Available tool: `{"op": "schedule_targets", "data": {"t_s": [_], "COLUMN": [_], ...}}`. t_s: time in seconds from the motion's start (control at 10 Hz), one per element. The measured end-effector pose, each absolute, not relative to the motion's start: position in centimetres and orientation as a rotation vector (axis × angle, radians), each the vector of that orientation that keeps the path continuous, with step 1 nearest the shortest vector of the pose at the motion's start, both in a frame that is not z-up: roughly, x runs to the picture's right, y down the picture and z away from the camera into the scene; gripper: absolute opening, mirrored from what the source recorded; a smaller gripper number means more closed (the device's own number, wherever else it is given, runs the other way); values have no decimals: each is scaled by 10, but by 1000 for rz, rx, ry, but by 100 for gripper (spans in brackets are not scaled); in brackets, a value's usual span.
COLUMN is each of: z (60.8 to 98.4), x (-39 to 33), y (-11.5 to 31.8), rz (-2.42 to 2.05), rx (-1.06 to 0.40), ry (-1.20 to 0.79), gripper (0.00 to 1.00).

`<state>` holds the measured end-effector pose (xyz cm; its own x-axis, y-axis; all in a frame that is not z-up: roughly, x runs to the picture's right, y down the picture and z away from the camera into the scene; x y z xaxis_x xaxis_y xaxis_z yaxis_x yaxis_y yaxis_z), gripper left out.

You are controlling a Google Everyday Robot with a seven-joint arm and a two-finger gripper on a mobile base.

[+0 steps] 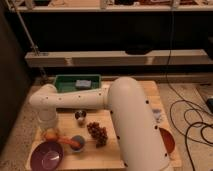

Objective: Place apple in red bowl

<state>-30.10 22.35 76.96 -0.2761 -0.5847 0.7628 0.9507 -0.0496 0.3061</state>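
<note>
- Gripper is pointing down at the table's near left, jaws clamping narrowly on the apple.
- Apple is sitting just beyond the purple bowl.
- Red bowl is sitting well apart, near right, partly behind the arm.

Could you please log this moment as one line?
gripper: shut at apple, left of table | red bowl: right edge, without apple
</note>
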Motion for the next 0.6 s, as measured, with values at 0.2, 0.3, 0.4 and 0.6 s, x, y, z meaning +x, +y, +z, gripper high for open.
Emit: {"op": "schedule_targets", "data": {"t_s": [0.2, 0.3, 0.4, 0.6], "z": [754, 747, 744, 740], "x": [-300, -295, -287, -269], "y": [173, 140, 108, 63], "rz": [-1577, -1540, -1507, -1443], "rx": [-505, -487, -475, -468], "ry": [-959, -959, -950, -925], "gripper": [0, 0, 0, 0]}}
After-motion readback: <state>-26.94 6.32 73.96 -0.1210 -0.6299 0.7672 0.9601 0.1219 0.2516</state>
